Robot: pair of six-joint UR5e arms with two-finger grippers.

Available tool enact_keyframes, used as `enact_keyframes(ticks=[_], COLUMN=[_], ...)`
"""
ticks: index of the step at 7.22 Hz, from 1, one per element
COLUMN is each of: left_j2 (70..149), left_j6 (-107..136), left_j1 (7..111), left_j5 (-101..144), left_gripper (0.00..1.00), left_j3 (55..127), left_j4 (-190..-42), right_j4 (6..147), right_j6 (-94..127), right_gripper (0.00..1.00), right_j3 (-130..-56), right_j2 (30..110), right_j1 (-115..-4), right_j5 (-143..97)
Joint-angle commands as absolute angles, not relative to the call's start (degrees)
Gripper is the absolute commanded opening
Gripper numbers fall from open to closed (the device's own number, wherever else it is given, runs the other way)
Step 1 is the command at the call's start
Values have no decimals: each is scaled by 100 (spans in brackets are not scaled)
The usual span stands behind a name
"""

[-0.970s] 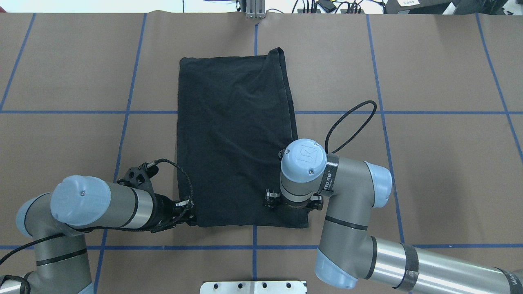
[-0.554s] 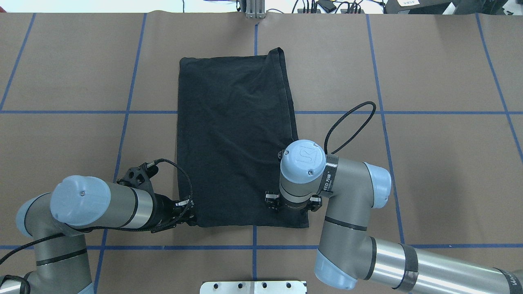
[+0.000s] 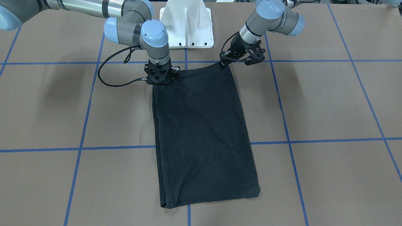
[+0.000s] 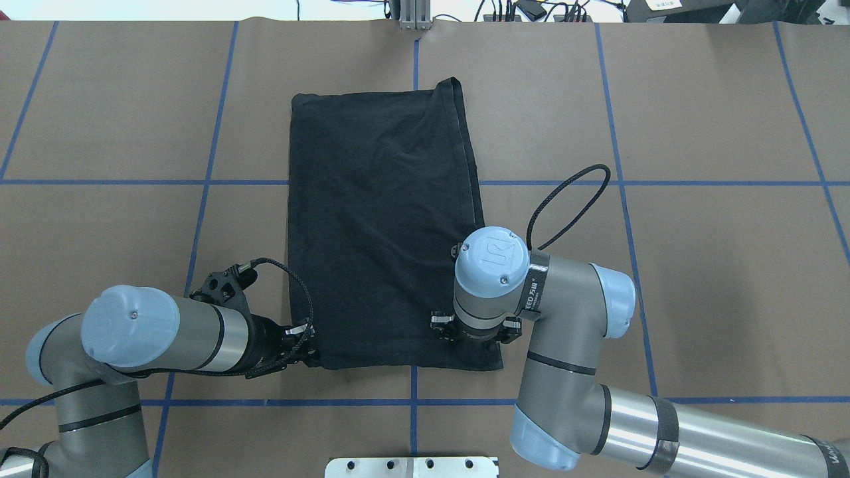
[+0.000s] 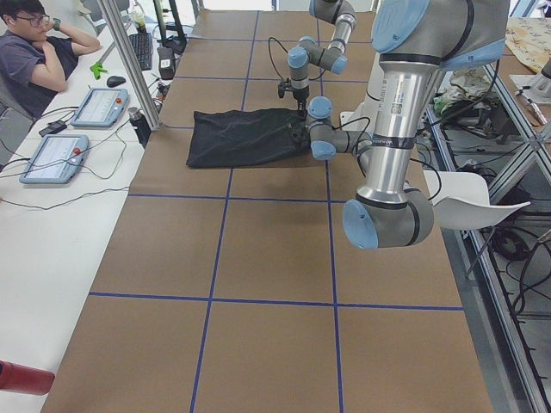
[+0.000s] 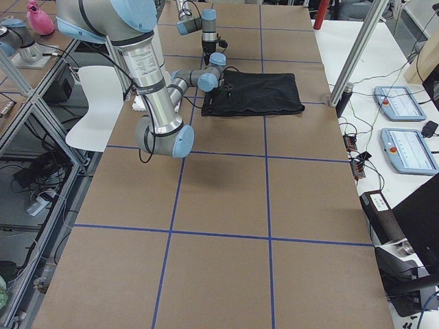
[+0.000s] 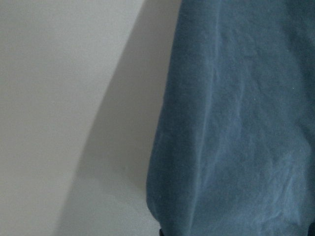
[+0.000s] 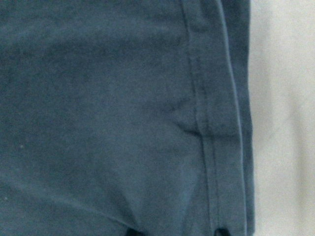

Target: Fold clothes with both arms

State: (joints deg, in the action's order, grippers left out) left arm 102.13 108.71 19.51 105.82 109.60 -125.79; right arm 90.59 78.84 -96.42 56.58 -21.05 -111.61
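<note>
Barely anything has moved in the last second: my right gripper has sunk a touch and closed partway, and the cloth lies as it did. The black cloth T-shirt [image 4: 382,219], folded into a long rectangle, lies flat in the middle of the brown paper-covered table [image 4: 697,265] marked with blue tape lines. Its long side runs away from me.

My black two-finger left gripper [image 4: 311,355] comes in low and pointing mostly down at the shirt's near corner on my left, its tips right at the hem. That wrist camera sees only a cloth edge beside bare table, so I cannot tell whether those jaws are closed on the fabric.

My black two-finger right gripper [image 3: 161,82] points straight down onto the near corner on my right, just inside the stitched side hem. Its wrist view shows two dark fingertips [image 8: 221,231] at the bottom edge, set apart with fabric between them, so those jaws stand apart. A doubled strip of hem runs along the shirt's long edge on my right, ending in a small raised fold at the far corner.
</note>
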Motion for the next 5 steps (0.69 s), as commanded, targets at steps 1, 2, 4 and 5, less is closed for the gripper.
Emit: enact_keyframes(ticks=[1, 2, 4, 5], left_j2=[10213, 10213, 10213, 10213], left_j6=[10872, 10863, 10872, 10872], left_j1=[1951, 1951, 1951, 1951], left_j5=[10582, 10582, 10582, 10582], left_gripper=[0, 0, 0, 0], left_j3=[10960, 10951, 10951, 10942], left_j4=[-12577, -12577, -12577, -12577], right_j4=[9053, 9053, 9062, 9070], right_j6=[7884, 7892, 7910, 7910], right_gripper=[16, 0, 0, 0], right_j3=[-9650, -9676, -9712, -9747], right_j2=[5634, 5625, 5608, 5607], right_j1=[-2109, -2144, -2197, -2241], right_j5=[-11145, -11136, -11171, -11223])
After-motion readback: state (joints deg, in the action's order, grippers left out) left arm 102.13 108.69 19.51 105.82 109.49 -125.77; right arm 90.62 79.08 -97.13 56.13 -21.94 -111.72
